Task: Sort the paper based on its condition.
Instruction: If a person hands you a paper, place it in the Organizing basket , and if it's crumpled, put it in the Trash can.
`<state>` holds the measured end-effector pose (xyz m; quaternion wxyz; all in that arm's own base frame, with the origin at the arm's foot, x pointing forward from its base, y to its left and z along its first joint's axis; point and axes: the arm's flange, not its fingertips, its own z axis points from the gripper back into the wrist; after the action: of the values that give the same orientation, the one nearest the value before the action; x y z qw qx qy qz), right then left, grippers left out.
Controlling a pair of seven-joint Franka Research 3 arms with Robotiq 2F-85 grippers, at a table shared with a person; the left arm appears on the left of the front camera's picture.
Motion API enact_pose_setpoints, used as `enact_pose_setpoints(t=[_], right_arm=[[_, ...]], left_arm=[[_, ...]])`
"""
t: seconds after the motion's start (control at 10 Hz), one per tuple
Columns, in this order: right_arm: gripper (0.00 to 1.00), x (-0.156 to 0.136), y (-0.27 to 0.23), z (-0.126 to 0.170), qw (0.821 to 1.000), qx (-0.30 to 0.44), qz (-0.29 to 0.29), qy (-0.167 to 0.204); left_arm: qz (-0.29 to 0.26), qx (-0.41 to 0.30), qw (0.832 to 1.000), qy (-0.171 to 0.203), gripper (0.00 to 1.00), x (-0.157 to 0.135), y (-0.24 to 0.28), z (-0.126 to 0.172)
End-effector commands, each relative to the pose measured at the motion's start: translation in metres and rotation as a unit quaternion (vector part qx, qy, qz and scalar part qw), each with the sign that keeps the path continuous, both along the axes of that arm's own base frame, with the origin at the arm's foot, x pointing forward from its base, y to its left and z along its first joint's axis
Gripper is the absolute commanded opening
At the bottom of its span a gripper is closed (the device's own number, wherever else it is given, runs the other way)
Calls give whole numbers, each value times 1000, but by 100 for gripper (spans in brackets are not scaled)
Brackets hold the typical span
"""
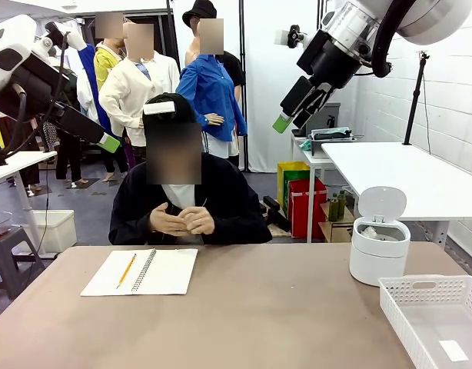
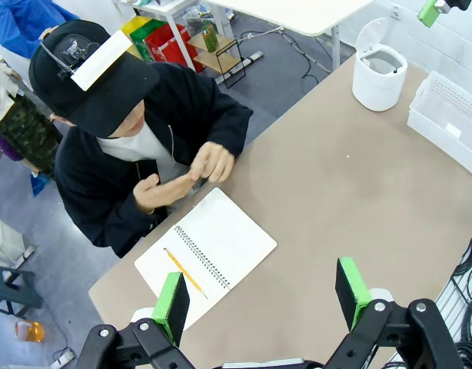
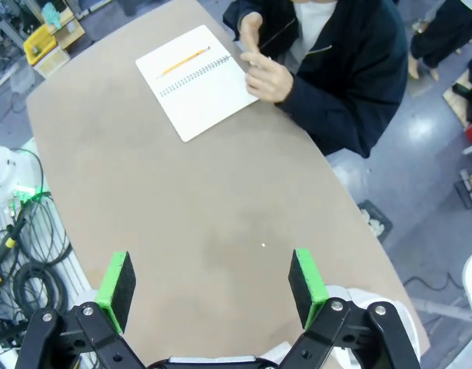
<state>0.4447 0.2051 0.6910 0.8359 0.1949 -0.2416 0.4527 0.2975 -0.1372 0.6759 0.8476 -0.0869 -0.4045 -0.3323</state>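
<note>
A white perforated basket (image 1: 428, 294) at the desk's (image 1: 259, 323) near right corner is cut off by the frame, and a small paper slip (image 1: 453, 350) lies inside. Behind it stands a white bin (image 1: 380, 250), lid up, contents unclear. An open spiral notebook (image 1: 163, 271) with a pencil (image 1: 126, 270) lies toward the far left corner. Left claw (image 2: 261, 296) and right claw (image 3: 211, 288) hang high, fingers apart — empty.

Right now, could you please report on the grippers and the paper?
Left gripper open, empty, raised. Right gripper the same. Spiral notebook lies open by the person, pencil on it. Person's hands close behind it.
</note>
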Motion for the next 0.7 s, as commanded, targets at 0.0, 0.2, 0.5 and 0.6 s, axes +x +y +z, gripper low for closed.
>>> enact_pose_setpoints(t=[0.0,0.2,0.5,0.6], right_arm=[[100,0,0,1,1000,-1,-6,2],[100,0,0,1,1000,-1,-6,2],[100,0,0,1,1000,-1,-6,2],[100,0,0,1,1000,-1,-6,2]], left_arm=[[0,-3,1000,-1,100,0,1,0],[0,-3,1000,-1,100,0,1,0],[0,-3,1000,-1,100,0,1,0],[0,-3,1000,-1,100,0,1,0]])
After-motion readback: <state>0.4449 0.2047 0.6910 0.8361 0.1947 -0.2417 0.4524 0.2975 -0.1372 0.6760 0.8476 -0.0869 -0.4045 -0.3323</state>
